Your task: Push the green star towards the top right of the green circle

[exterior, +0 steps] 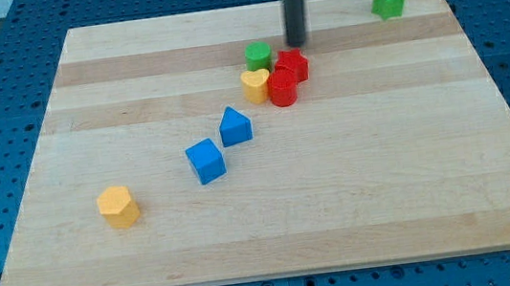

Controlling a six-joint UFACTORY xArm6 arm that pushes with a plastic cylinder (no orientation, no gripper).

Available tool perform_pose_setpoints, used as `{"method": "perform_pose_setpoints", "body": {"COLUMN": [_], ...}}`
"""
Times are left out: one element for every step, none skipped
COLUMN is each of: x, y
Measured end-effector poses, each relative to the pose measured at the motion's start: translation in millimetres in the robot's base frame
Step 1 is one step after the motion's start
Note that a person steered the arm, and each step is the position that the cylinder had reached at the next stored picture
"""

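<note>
The green star point(389, 0) sits near the board's top right corner. The green circle point(258, 56) stands near the board's top middle, touching the yellow heart point(254, 85) below it. My tip point(297, 44) is just right of the green circle and just above the red star point(291, 65). It is far to the left of the green star.
A red cylinder point(282, 89) touches the yellow heart and the red star. A blue triangular block point(235, 126) and a blue cube point(205, 160) lie lower left. A yellow hexagon point(118, 206) sits near the bottom left. The wooden board point(383, 167) has blue pegboard around it.
</note>
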State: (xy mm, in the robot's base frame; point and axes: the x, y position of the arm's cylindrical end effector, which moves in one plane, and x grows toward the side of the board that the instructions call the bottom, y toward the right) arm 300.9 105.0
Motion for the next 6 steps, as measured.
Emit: {"method": "perform_pose_setpoints", "body": {"x": [-8, -68, -57, -63, -96, -101], "y": [103, 137, 92, 132, 137, 86]}}
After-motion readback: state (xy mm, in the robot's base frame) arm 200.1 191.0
